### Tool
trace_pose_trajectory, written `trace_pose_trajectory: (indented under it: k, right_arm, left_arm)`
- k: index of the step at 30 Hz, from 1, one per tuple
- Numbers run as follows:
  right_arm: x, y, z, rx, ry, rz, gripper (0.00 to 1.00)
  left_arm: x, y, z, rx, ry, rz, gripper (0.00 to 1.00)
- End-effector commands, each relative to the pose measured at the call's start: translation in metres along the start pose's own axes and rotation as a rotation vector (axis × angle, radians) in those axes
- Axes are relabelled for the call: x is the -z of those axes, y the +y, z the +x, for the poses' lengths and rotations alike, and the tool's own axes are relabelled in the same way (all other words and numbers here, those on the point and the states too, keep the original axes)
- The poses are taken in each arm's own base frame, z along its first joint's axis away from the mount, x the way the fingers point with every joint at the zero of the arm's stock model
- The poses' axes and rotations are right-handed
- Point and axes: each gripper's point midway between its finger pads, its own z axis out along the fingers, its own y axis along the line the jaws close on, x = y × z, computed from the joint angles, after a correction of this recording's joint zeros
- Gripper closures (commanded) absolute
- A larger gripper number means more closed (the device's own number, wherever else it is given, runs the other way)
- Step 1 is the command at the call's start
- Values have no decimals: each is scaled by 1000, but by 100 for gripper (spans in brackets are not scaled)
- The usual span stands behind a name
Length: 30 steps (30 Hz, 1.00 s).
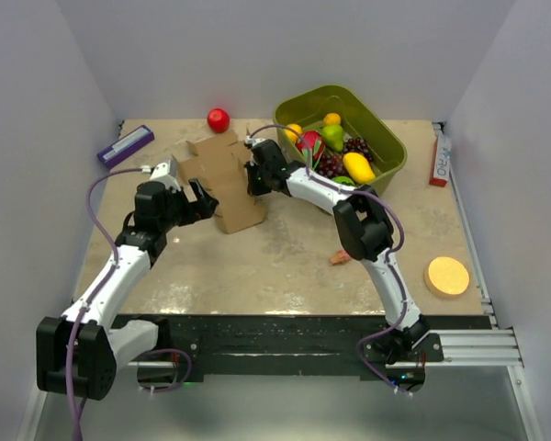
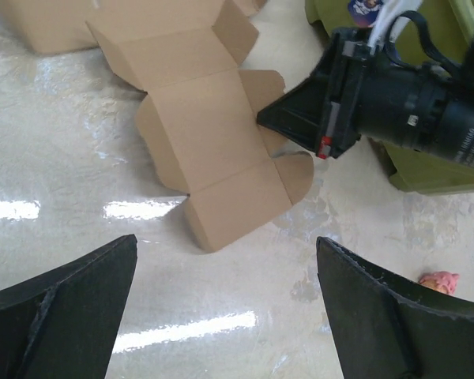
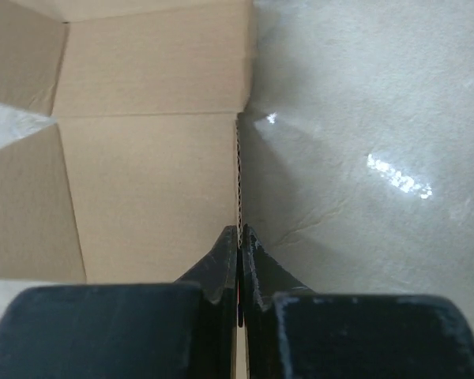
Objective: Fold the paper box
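The paper box (image 1: 222, 181) is a flat brown cardboard cut-out with flaps, lying on the table left of the green bin. It also shows in the left wrist view (image 2: 197, 130) and the right wrist view (image 3: 142, 158). My right gripper (image 1: 253, 177) is shut on the box's right edge; its fingertips (image 3: 238, 235) pinch the thin cardboard edge. In the left wrist view the right gripper (image 2: 300, 118) clamps a side flap. My left gripper (image 1: 200, 200) is open and empty, just left of the box, its jaws wide apart over bare table (image 2: 225, 316).
A green bin (image 1: 383, 138) of toy fruit stands at the back right. A red ball (image 1: 219, 119) and a purple-and-white flat box (image 1: 125, 145) lie at the back left. A red-and-white slim box (image 1: 439, 158) is far right, a yellow disc (image 1: 447, 276) near right, a small pink scrap (image 1: 339, 258) mid-table.
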Motion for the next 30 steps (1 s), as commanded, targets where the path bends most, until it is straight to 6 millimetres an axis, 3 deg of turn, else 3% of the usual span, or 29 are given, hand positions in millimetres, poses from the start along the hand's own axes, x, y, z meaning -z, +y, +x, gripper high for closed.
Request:
trace_pose_trajectory:
  k: [1, 4, 5, 6, 7, 8, 9, 12, 14, 18, 25, 30]
  right_arm:
    - [67, 44, -63, -27, -163, -163, 100]
    - [87, 50, -59, -62, -181, -206, 100]
    - [112, 60, -79, -81, -249, -241, 100]
    - [120, 61, -80, -93, -268, -253, 100]
    - [122, 58, -67, -116, -251, -253, 100]
    - [143, 65, -81, -119, -306, -283, 100]
    - [144, 61, -68, -129, -282, -278, 100]
    - [165, 66, -71, -141, -322, -304, 100]
    - [171, 68, -69, -146, -326, -316, 100]
    - [178, 71, -61, -149, -323, -328, 100]
    - [185, 75, -48, -159, -299, -359, 100]
    - [188, 75, -35, -172, -281, -371, 100]
  left_arm:
    - [5, 9, -16, 44, -87, -30, 0]
    - [8, 21, -16, 78, -108, -60, 0]
    - [9, 23, -11, 95, -100, -59, 0]
    - [11, 25, -11, 103, -103, -59, 0]
    - [11, 22, -15, 104, -126, -38, 0]
    - [10, 23, -8, 112, -113, -31, 0]
    - [9, 24, -6, 120, -108, -29, 0]
    - [7, 9, -4, 128, -91, 66, 0]
    - [6, -2, 1, 145, -76, 139, 0]
    - [6, -16, -8, 135, -108, 220, 0]
    - [1, -14, -4, 155, -105, 235, 1]
    - [-6, -16, 7, 190, -69, 275, 11]
